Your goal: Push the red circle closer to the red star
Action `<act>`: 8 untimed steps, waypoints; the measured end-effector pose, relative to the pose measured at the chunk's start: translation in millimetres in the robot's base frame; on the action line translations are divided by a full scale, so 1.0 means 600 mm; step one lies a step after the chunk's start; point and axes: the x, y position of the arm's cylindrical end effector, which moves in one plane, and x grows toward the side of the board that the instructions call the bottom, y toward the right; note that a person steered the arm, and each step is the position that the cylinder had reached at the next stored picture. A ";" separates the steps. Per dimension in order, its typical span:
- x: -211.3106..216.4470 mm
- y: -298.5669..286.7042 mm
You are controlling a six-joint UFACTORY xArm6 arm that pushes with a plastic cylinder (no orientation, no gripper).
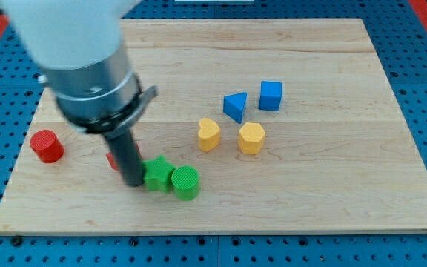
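Observation:
The red circle (47, 145) sits near the board's left edge. The red star (113, 159) is mostly hidden behind my rod; only red slivers show to the rod's left and right. My tip (134, 182) rests on the board just left of the green star (156, 174), touching or nearly touching it. The tip is well to the right of the red circle, just below and right of the red star.
A green circle (186, 182) sits right of the green star. A yellow heart (208, 134) and a yellow hexagon (250, 138) lie mid-board. A blue triangle (235, 106) and a blue cube (270, 96) lie above them. The wooden board (332, 193) rests on blue pegboard.

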 end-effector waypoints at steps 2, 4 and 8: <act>-0.087 -0.132; -0.230 -0.093; -0.131 -0.205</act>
